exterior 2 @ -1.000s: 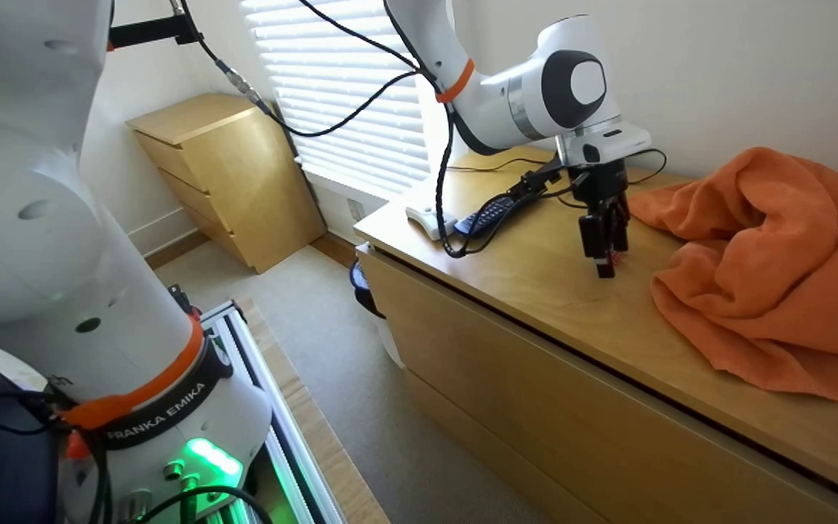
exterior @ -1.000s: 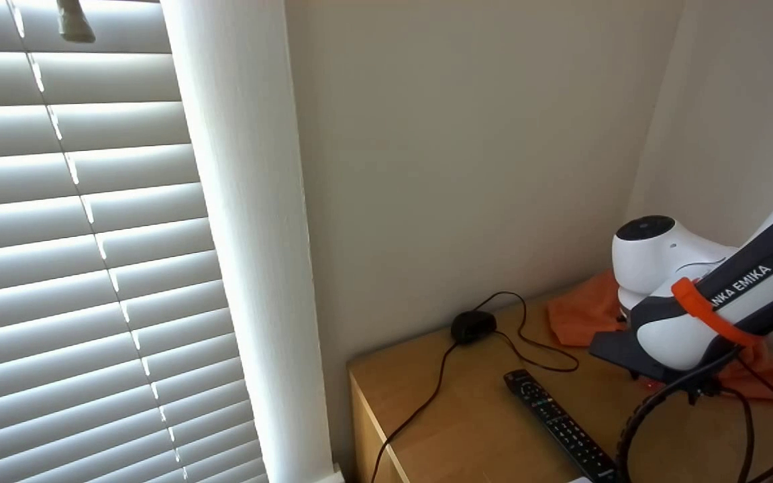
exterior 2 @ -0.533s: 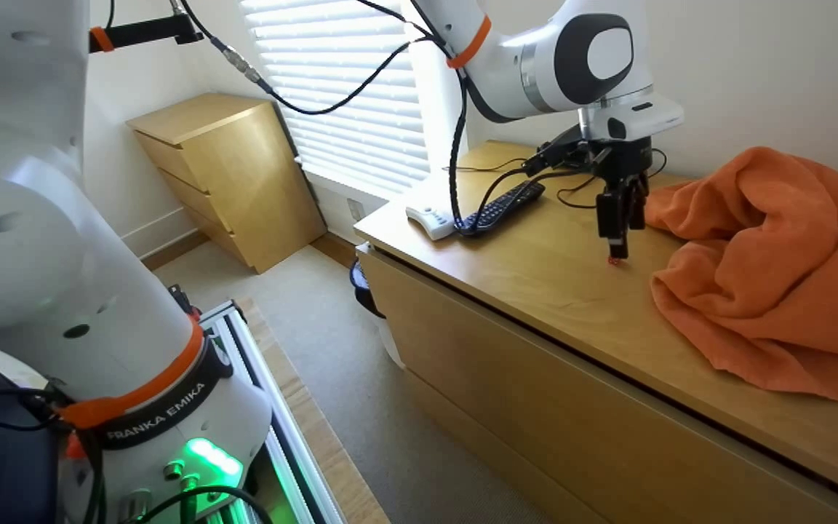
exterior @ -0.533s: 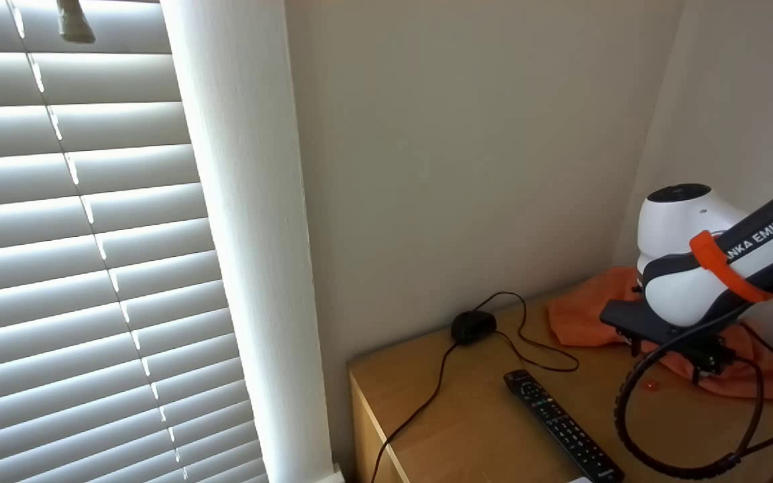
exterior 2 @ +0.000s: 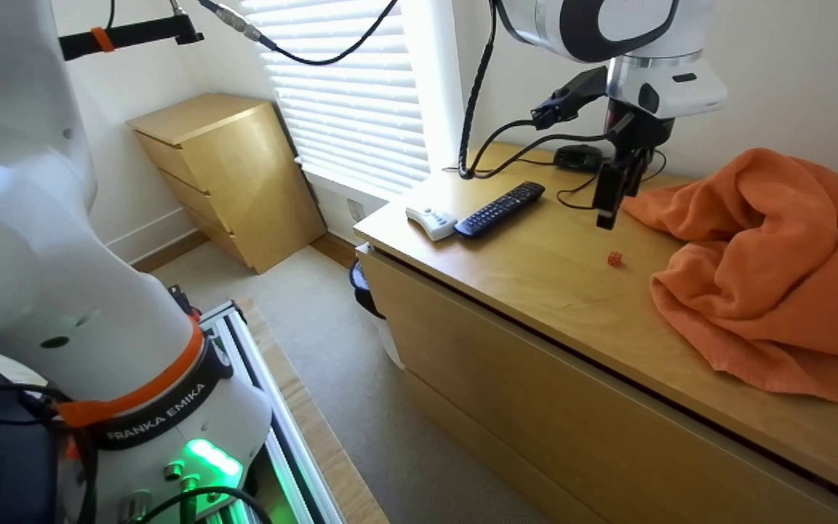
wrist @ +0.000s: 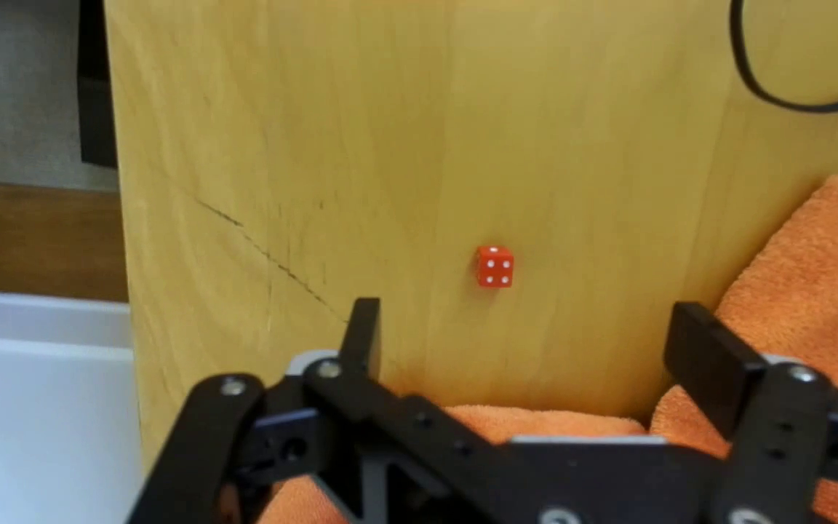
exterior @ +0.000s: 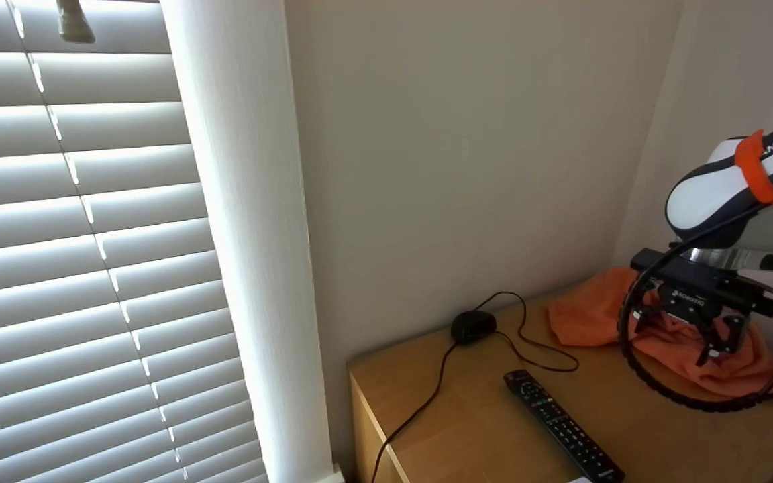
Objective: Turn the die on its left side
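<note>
A small red die [exterior 2: 614,258] with white dots sits on the wooden dresser top [exterior 2: 535,291]. In the wrist view the die [wrist: 495,267] shows four dots on its upper face and part of a dotted side. My gripper [wrist: 524,313] is open and empty, fingers wide apart. The die lies beyond the line of the fingertips, not between the fingers. In both exterior views the gripper [exterior: 674,342] hangs above the dresser, apart from the die; it points down in an exterior view [exterior 2: 606,217]. In an exterior view the die is hidden behind the arm's cable loop [exterior: 635,362].
A crumpled orange towel [exterior 2: 775,276] lies beside the die, also under the gripper in the wrist view [wrist: 790,291]. A black remote [exterior 2: 499,209] and a white controller [exterior 2: 431,222] lie further along. A black device [exterior: 474,327] with a thin cable stands by the wall.
My gripper has risen from around or beside the die at the dresser surface to well above it. The die, partly hidden before, now shows fully and stays in about the same place.
</note>
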`<state>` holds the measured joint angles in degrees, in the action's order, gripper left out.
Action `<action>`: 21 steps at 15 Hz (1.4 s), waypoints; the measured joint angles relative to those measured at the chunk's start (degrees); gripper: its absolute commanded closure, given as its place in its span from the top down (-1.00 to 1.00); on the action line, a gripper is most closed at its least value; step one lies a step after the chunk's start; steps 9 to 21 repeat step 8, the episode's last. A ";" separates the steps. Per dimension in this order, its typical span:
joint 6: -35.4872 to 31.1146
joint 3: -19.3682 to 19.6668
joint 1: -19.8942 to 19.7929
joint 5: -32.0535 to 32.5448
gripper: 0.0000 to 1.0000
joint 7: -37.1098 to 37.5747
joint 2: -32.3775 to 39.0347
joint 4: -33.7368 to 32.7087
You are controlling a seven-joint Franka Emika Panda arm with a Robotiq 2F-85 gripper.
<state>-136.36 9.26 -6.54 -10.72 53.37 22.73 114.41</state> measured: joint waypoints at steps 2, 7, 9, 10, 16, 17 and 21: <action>3.56 -0.37 -1.75 -4.89 1.00 -3.41 -0.87 -0.10; 7.63 -0.08 -4.07 -9.54 1.00 -6.57 -1.54 -0.14; 7.65 -0.09 -4.12 -9.68 1.00 -6.62 -1.54 -0.14; 7.65 -0.09 -4.12 -9.68 1.00 -6.62 -1.54 -0.14; 7.65 -0.09 -4.12 -9.68 1.00 -6.62 -1.54 -0.14; 7.65 -0.09 -4.12 -9.68 1.00 -6.62 -1.54 -0.14; 7.65 -0.09 -4.12 -9.68 1.00 -6.62 -1.54 -0.14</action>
